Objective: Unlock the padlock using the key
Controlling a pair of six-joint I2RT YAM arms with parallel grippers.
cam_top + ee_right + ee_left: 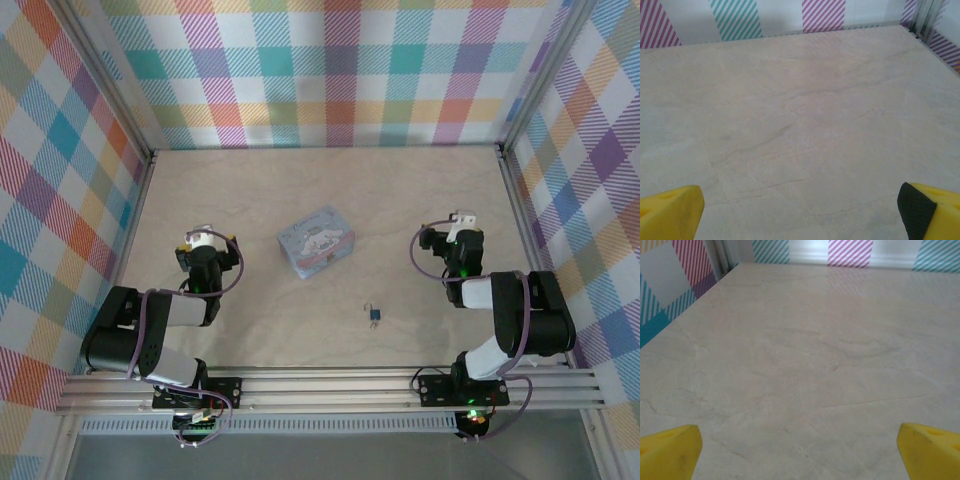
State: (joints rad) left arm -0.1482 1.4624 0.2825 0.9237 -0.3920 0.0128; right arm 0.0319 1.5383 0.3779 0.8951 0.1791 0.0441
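The table [400, 190] had a pale beige surface with faint veining. A pastel blue printed tin box [316, 241] lay near its middle, turned at an angle. A small dark blue padlock [374, 317] lay nearer the front edge, right of the tin box and apart from it.

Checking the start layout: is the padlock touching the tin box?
Apart. The top external view shows bare table between the padlock and the tin box.

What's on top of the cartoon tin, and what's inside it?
Nothing rests on the tin; it looks shut, so its inside is hidden. The padlock lies apart on the table.
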